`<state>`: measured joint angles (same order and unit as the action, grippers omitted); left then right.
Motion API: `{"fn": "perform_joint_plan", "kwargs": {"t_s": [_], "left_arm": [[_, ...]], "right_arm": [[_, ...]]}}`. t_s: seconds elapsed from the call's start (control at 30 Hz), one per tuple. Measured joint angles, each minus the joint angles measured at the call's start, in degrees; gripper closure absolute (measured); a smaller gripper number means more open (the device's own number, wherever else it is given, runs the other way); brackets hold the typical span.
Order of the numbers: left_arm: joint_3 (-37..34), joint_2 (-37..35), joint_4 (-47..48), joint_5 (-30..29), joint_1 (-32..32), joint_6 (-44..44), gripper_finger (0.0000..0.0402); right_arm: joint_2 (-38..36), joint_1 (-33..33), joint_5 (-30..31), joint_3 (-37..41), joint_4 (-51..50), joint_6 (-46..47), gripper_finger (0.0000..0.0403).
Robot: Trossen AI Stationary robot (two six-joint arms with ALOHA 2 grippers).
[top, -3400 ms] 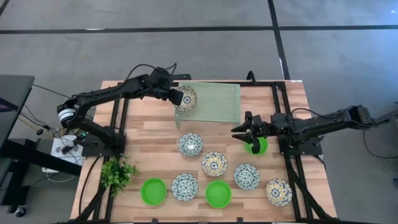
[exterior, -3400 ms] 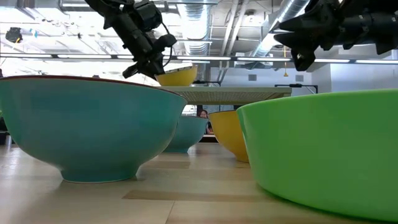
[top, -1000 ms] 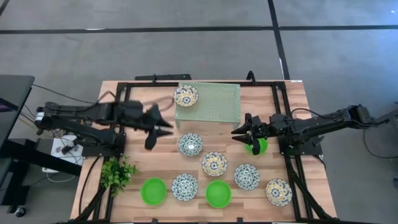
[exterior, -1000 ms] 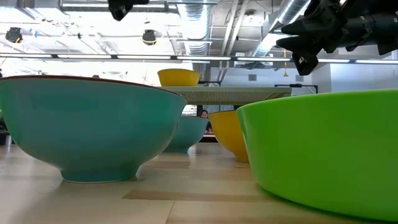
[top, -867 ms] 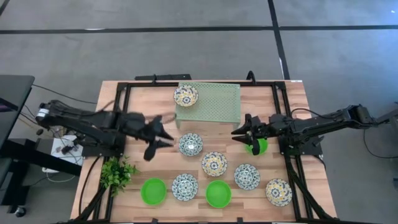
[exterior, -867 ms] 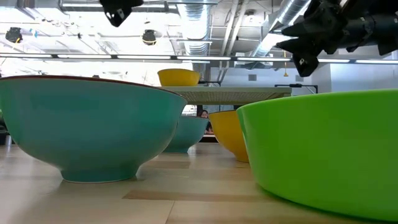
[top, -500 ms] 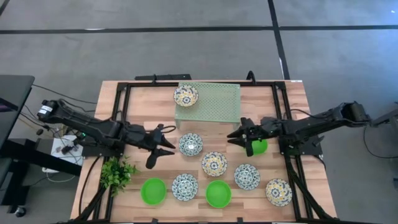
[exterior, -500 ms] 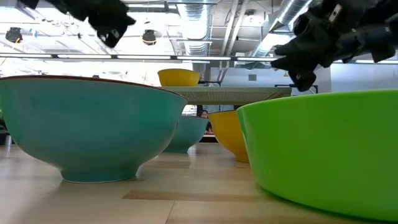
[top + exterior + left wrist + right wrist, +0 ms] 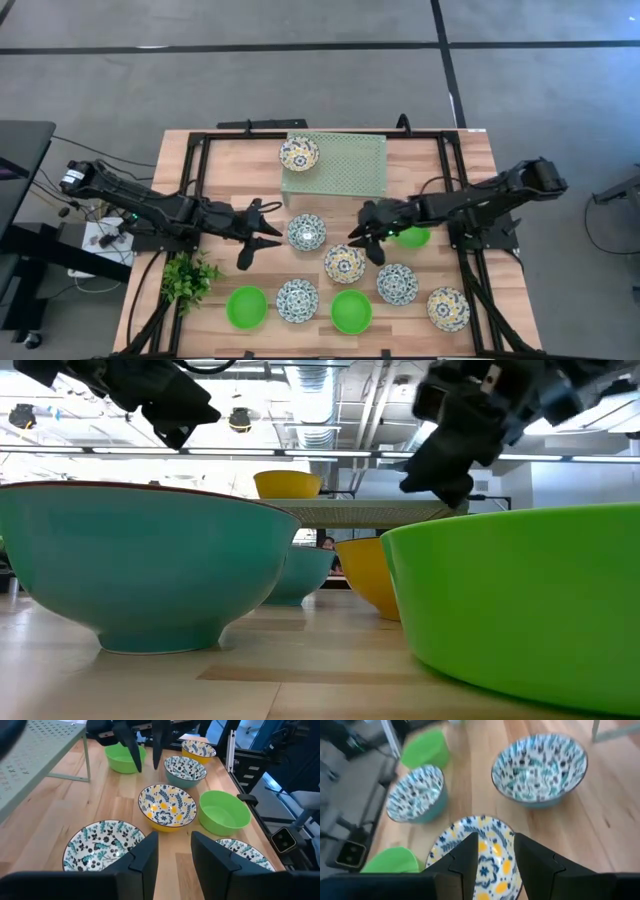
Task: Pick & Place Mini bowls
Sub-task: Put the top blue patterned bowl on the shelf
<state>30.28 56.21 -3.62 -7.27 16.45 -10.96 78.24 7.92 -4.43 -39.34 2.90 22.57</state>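
In the high view one floral mini bowl (image 9: 299,154) sits on the pale green rack (image 9: 345,165). Several floral bowls stand on the table, among them a teal-sided one (image 9: 307,232) and a yellow-patterned one (image 9: 344,263). Three green bowls (image 9: 410,237) (image 9: 247,307) (image 9: 351,311) also stand on the wood. My left gripper (image 9: 266,234) is open, just left of the teal-sided bowl (image 9: 103,852). My right gripper (image 9: 362,245) is open and hovers over the yellow-patterned bowl (image 9: 477,857), whose rim shows between its fingers (image 9: 465,857).
A small leafy plant (image 9: 188,279) stands near the table's left near corner. Black frame rails (image 9: 200,170) run along both sides of the table. Bare wood lies between the rack and the left rail. In the low view large bowl sides (image 9: 140,560) block most of the table.
My left gripper has moved toward the near edge, stopping beside the teal-sided floral bowl. My right gripper has left its place above the green bowl and moved toward the table's left and near edge, over the yellow-patterned bowl. No bowl has moved.
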Motion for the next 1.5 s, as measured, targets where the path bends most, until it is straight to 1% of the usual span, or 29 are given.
{"fn": "perform_joint_plan", "kwargs": {"t_s": [0.13,0.27,0.47,0.6,0.67,0.77,0.87,0.97,1.03,1.13,1.23,1.4,1.5], "left_arm": [[0.00,0.00,-0.35,0.00,-0.02,0.01,0.0285],[0.00,0.00,-0.35,0.00,-0.02,0.02,0.0285],[0.00,0.00,-0.35,0.02,-0.04,0.00,0.0286],[-0.02,-0.02,-0.35,0.02,-0.04,0.00,0.0286],[-0.02,0.00,-0.33,0.02,-0.04,0.00,0.0286],[-0.04,-0.02,-0.35,0.02,-0.04,0.00,0.0286],[-0.05,-0.01,-0.37,0.02,-0.04,0.00,0.0285],[-0.07,-0.02,-0.62,0.04,-0.04,0.00,0.0286],[-0.09,-0.02,-0.79,0.04,-0.04,0.00,0.0285],[-0.09,-0.02,-0.97,0.04,-0.04,0.00,0.0284],[-0.09,-0.02,-1.29,0.04,-0.04,0.00,0.0285],[-0.09,-0.02,-1.43,0.04,-0.04,0.00,0.0286],[-0.09,-0.02,-1.56,0.04,-0.04,0.00,0.0286]], "right_arm": [[4.21,0.00,1.16,-7.67,-12.61,0.00,0.0281],[8.41,-0.02,1.41,-12.69,-20.26,0.00,0.0281],[13.29,-0.26,0.86,-17.24,-21.20,-0.04,0.0281],[15.70,-0.60,-0.23,-19.84,-24.75,-0.66,0.0280],[16.19,-0.70,-0.15,-20.57,-24.23,-2.81,0.0280],[17.59,-1.03,-0.11,-21.47,-19.20,-8.16,0.0280],[19.40,-1.09,-0.07,-22.66,-15.09,-18.64,0.0280],[21.77,-1.07,-0.21,-24.02,-13.46,-30.18,0.0280],[24.48,-1.07,-0.22,-25.56,-12.33,-34.06,0.0280],[28.57,-1.07,-0.22,-29.22,-12.46,-34.99,0.0280],[32.20,-1.08,-0.21,-33.80,-15.46,-35.23,0.0280],[36.28,-1.25,-0.24,-41.31,-26.11,-37.53,0.0280],[37.41,-1.25,-0.24,-43.93,-30.75,-37.67,0.0280]]}}
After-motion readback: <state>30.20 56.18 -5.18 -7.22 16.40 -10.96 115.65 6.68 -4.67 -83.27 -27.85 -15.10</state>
